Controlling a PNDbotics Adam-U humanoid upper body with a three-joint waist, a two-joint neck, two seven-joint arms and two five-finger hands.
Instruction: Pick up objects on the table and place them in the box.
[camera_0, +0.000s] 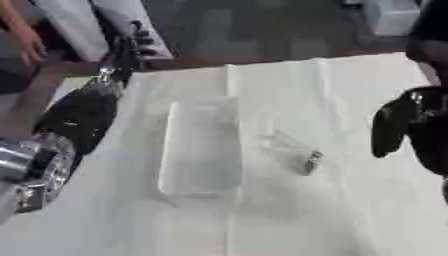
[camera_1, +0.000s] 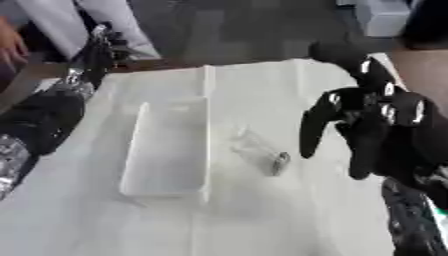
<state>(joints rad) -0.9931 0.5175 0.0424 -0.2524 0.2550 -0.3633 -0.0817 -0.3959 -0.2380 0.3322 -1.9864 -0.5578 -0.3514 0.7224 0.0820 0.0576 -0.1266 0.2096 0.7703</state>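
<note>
White cloth covers the table (camera_0: 350, 210), and a dark floor shows behind it. On the right, the robot's right hand (camera_1: 376, 135) hangs above the cloth with its black fingers bent a little and spread, holding nothing. Just left of it lies a small clear object (camera_1: 261, 152) with a dark end, flat on the cloth. Beside that sits the clear box (camera_1: 168, 150), long and shallow. Far left, the left hand (camera_0: 131, 45) reaches past the table's edge; I cannot tell how its fingers are.
</note>
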